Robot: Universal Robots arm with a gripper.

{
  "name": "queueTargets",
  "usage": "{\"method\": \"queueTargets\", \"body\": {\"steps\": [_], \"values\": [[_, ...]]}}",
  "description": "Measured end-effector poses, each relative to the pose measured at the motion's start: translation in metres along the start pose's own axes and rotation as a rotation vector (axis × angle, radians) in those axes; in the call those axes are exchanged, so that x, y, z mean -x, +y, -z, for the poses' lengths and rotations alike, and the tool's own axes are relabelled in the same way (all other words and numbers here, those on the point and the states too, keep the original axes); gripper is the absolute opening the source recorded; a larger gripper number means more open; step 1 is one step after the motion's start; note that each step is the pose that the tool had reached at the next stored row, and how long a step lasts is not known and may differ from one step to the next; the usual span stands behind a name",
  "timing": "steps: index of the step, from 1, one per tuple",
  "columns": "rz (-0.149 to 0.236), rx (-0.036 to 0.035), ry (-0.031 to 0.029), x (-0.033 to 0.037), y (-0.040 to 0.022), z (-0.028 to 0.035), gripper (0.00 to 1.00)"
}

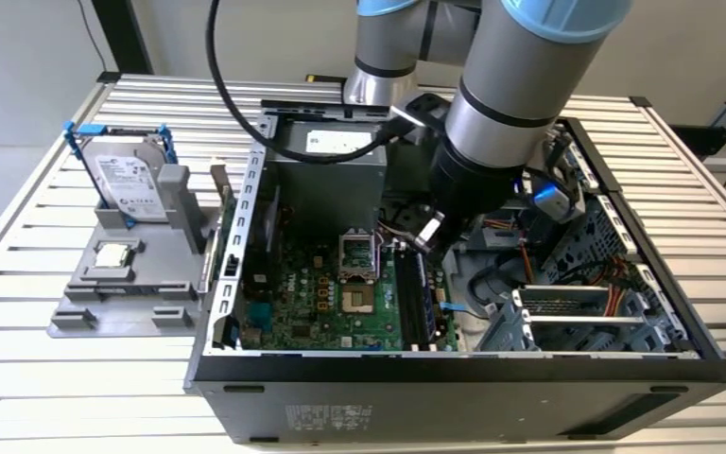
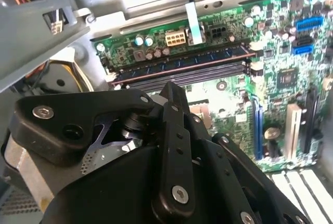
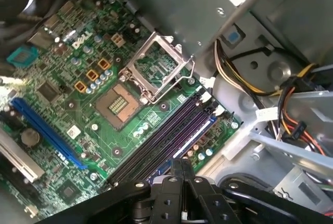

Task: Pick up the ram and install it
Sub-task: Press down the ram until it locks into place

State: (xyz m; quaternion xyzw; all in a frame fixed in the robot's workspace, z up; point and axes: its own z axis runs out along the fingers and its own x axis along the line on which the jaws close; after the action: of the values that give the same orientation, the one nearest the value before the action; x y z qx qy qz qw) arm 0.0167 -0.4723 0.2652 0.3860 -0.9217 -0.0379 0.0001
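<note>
I count one ram [image 2: 182, 62], and it lies seated along the outermost of the motherboard's [image 1: 306, 303] memory slots, the one nearest the board's edge. In the second wrist view it shows as a dark blue stick with a row of small chips. In the first wrist view [image 3: 193, 134] only a bluish strip of it is visible, and in the exterior view [image 1: 440, 305] it is hard to tell from the slots. Beside it run the other black slots [image 3: 156, 146]; there look to be three of them, though my own linkage cuts off their near ends. My one tool [image 3: 182, 168] hangs just above that slot row inside the open computer case [image 1: 464, 388]. Its two fingers [image 2: 174, 94] are pressed together with nothing between them. There is one processor socket [image 3: 120, 104], bare, with its metal frame [image 3: 158, 68] swung up. On the exterior view's left, on the slatted tabletop [image 1: 35, 359], one grey holder [image 1: 124, 303] carries one hard drive [image 1: 129, 180] standing upright and one square processor chip [image 1: 113, 253] lying flat. My arm hides much of the case's middle.
</note>
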Motion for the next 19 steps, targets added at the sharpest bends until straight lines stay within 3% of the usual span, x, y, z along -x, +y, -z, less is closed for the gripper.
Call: {"method": "queueTargets", "body": {"steps": [2,4,12,14,19], "values": [[0.030,-0.0008,-0.0020,0.0000,0.0000,0.0000,0.00],[0.059,-0.0025,-0.0076,0.0000,0.0001,0.0001,0.00],[0.160,-0.0120,-0.0443,0.0000,0.0000,-0.0001,0.00],[0.184,-0.0086,-0.0459,0.0000,0.0000,-0.0001,0.00],[0.273,-0.0033,-0.0403,0.0000,0.0000,-0.0001,0.00]]}}
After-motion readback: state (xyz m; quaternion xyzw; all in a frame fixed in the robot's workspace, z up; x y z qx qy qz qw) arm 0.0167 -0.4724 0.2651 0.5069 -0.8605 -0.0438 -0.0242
